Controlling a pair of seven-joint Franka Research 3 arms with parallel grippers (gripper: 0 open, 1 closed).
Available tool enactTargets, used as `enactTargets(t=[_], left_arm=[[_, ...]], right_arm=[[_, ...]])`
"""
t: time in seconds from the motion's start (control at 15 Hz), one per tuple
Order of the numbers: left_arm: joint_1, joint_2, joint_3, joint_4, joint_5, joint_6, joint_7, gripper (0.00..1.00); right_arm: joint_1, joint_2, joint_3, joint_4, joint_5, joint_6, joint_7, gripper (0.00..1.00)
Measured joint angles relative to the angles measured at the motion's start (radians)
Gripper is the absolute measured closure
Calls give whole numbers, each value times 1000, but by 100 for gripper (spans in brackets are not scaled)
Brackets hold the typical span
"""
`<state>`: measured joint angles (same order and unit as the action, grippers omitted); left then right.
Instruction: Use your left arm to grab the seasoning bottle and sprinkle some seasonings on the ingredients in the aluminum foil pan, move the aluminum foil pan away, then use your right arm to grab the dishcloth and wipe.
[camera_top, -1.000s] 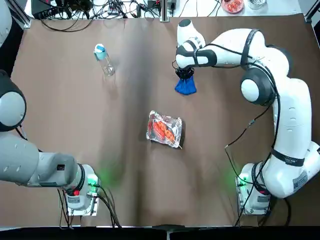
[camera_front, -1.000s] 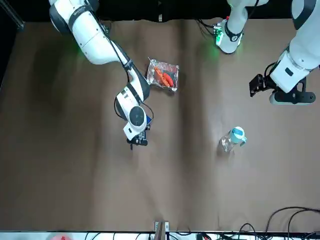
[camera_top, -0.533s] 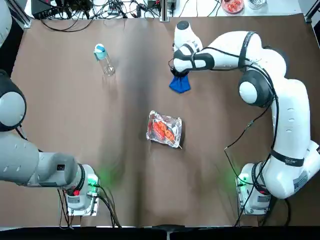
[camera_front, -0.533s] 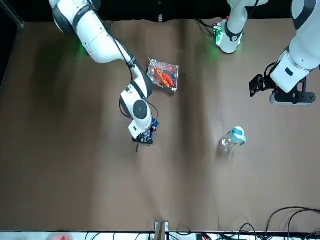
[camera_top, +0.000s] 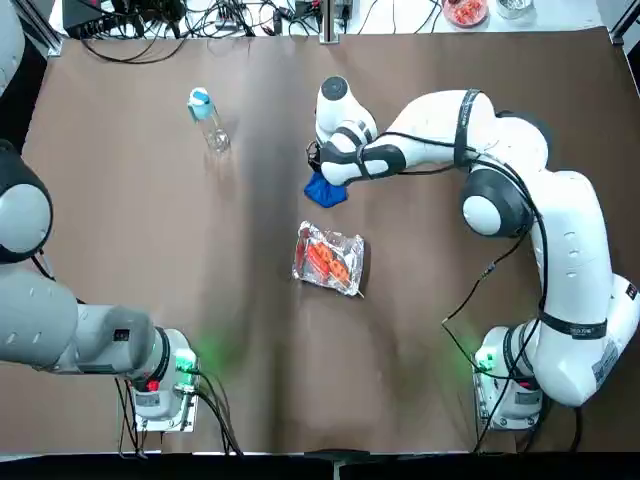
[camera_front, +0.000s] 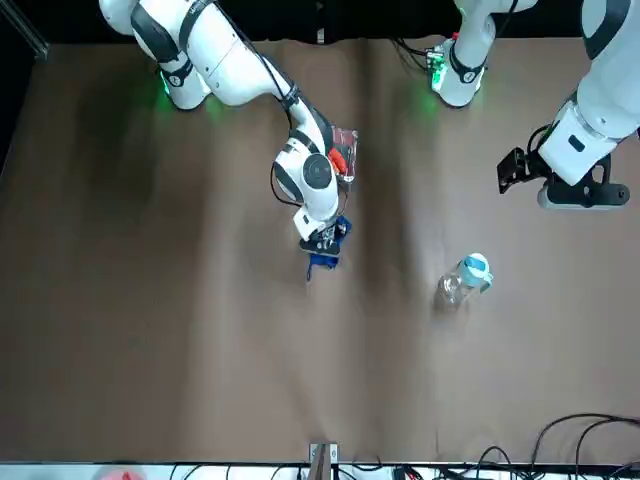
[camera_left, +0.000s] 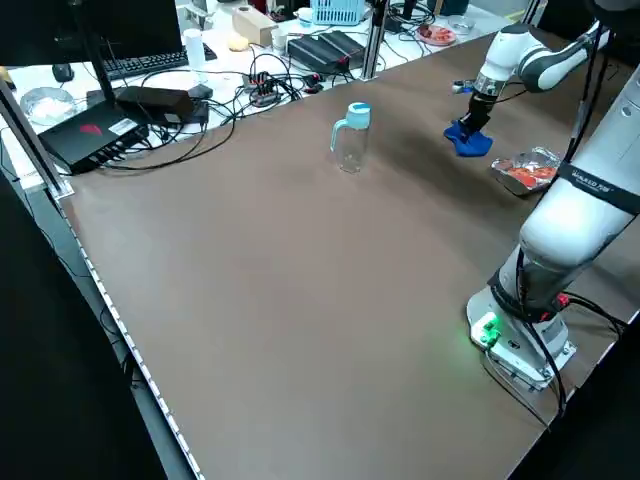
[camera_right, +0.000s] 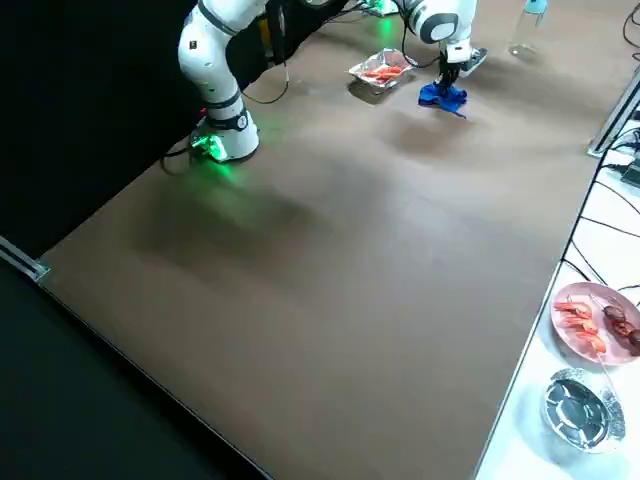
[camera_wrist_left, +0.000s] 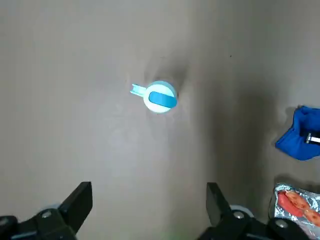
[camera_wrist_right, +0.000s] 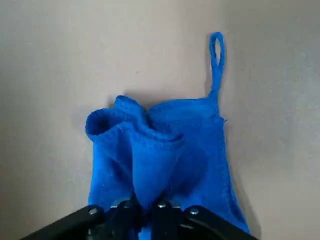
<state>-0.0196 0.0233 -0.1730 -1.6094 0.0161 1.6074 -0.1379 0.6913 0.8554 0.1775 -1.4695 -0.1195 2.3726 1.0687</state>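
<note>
My right gripper (camera_top: 319, 172) is shut on the bunched blue dishcloth (camera_top: 325, 191), which it presses onto the brown table just beyond the aluminum foil pan (camera_top: 304, 243). In the right wrist view the dishcloth (camera_wrist_right: 160, 150) spreads from the pinched fingers, its hanging loop stretched out flat. Orange-red ingredients (camera_top: 327, 262) lie in the pan. The seasoning bottle (camera_top: 208, 122) stands upright at the far left, its light-blue cap (camera_wrist_left: 160, 96) below my left gripper (camera_wrist_left: 148, 189). That gripper hangs open, high above the table.
A round pink dish (camera_right: 593, 322) with reddish food and a shiny bowl (camera_right: 579, 410) sit off the table's far right corner. Cables and black boxes (camera_left: 110, 125) line the far edge. Both arm bases (camera_top: 160, 385) glow green at the near edge.
My right gripper has dragged the dishcloth across the table toward the robot's left and slightly nearer the foil pan. The bottle, the pan and the left arm have stayed put.
</note>
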Motion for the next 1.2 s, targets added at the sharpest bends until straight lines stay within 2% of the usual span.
enactTargets(t=[0.33,0.53,0.67,1.0,1.2], left_arm=[[0,0,0,0,0,0,0,0],[0,3,0,0,0,0,0,0],[0,5,1,0,0,0,0,0],[0,5,1,0,0,0,0,0],[0,5,1,0,0,0,0,0]], right_arm=[[-29,2,0,1,7,7,5,91],[-110,5,-2,7,7,7,2,91],[-195,5,-4,11,6,3,-55,91],[-237,-14,-3,38,5,-209,-211,91],[-240,-44,-1,42,5,-243,-259,91]])
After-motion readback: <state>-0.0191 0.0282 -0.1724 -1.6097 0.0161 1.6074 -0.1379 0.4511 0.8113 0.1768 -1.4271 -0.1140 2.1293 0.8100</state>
